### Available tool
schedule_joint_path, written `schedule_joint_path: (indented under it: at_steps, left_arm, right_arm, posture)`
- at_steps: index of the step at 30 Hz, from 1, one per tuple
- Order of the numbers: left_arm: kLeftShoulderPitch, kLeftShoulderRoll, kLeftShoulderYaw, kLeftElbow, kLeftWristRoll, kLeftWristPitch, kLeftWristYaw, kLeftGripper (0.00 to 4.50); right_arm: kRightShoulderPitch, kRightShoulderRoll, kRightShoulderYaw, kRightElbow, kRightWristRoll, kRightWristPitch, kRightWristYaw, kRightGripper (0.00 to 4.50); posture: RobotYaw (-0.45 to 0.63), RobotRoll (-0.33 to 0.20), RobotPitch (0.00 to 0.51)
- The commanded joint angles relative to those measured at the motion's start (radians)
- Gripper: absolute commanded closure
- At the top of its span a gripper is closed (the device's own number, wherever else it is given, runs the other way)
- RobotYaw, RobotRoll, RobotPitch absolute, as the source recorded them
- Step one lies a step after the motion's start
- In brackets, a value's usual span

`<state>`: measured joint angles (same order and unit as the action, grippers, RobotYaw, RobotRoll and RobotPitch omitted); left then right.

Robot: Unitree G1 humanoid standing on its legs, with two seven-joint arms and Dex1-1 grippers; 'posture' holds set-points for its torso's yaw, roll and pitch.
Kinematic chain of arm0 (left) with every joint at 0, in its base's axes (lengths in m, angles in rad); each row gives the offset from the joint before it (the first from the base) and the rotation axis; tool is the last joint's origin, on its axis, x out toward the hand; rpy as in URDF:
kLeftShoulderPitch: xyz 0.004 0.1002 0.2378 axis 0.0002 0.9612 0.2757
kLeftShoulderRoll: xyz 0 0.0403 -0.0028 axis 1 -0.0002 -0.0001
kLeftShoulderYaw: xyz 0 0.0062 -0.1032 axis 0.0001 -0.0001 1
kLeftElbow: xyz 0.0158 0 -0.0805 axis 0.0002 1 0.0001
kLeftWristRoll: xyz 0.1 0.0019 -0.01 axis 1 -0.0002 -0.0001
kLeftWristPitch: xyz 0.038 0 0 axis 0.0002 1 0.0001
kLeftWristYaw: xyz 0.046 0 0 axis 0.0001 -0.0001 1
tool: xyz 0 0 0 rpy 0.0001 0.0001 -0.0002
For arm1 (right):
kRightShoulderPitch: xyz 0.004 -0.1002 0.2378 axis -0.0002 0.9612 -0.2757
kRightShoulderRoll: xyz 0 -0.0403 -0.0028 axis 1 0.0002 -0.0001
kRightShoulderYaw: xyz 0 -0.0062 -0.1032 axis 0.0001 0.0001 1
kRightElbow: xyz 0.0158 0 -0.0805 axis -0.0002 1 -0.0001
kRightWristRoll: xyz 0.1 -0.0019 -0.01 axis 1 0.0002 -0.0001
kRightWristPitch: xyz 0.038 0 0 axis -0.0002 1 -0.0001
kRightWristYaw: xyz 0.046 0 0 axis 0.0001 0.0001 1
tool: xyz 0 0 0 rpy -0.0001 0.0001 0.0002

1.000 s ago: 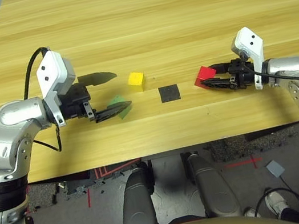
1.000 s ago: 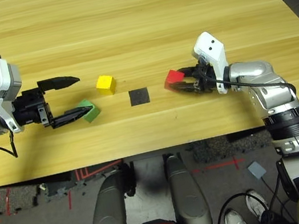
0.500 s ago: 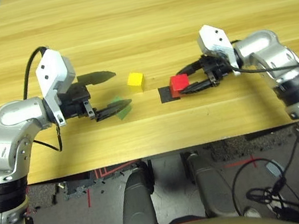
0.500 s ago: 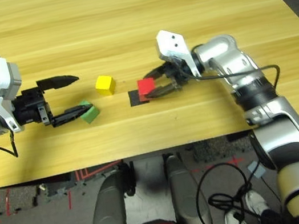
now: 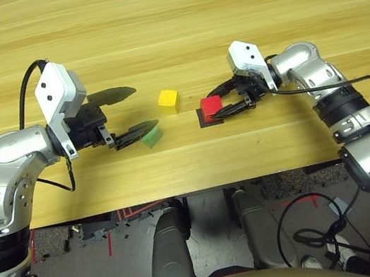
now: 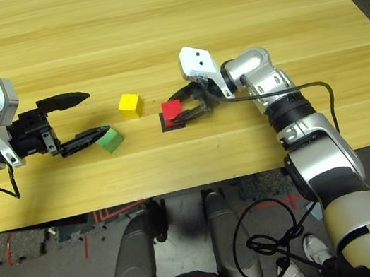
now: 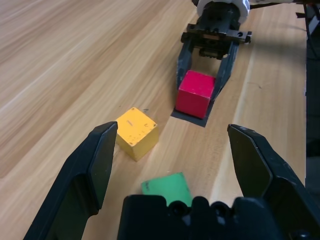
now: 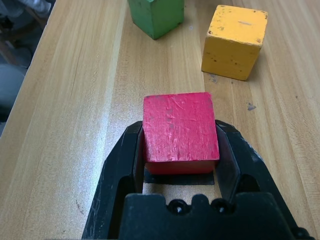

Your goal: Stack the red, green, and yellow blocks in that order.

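Step 1 of 3 looks in hand: the right gripper (image 8: 179, 145) grips the red cube (image 8: 181, 127) at the black patch (image 5: 211, 122) near the tabletop's (image 5: 128, 184) front edge (release should come next), left gripper (image 7: 172, 127) spread open by the green cube (image 7: 169, 189), yellow cube (image 7: 136, 132) free.

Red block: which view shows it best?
The right wrist view: the red block sits large and unobstructed between the fingers. The left wrist view shows it smaller, farther off; in both eye views a finger partly covers it.
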<state>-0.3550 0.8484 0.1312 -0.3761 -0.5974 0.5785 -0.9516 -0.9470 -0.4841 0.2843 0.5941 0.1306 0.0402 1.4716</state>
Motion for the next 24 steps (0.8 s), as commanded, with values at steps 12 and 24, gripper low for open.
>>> schedule_joint_path:
  at_steps: [12,24]
  left_arm:
    - [0.021,-0.026,0.017,-0.168,-0.054,0.288,0.252,0.00]
    - [0.083,-0.021,-0.045,-0.217,-0.008,0.298,0.299,0.00]
  right_arm:
    - [0.015,-0.083,-0.092,-0.046,0.067,0.002,0.073,0.04]
    - [-0.004,-0.233,-0.189,-0.209,0.138,0.167,0.069,0.04]
  posture:
    - [0.31,-0.049,0.266]
    - [0.26,-0.037,0.257]
